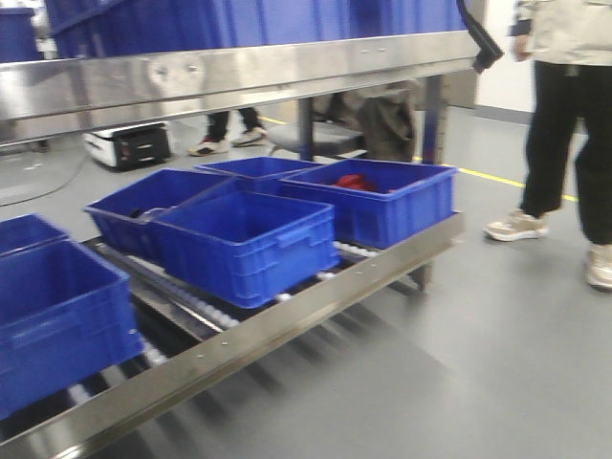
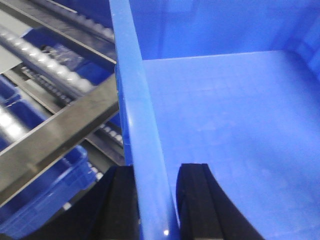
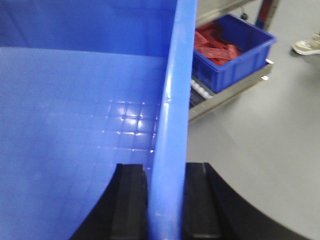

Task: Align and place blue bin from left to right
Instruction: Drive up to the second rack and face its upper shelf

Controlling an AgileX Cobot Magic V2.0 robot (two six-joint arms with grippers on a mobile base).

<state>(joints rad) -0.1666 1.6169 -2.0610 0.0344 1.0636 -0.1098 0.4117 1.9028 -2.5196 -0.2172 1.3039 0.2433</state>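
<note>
Left tool (image 2: 156,202) and right tool (image 3: 166,200) are each clamping 1 side wall of the empty blue bin (image 2: 225,125), holding it between them. It is probably handling light, stiff and slick, suiting opposite-rim grips; the roller rack (image 2: 50,145) is lying beyond.

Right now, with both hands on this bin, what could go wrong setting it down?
The left hand and right hand each pinch only a thin wall of the held bin; uneven motion could twist or drop it. A person stands by the rack's right end. The skewed front bin could be knocked.
</note>
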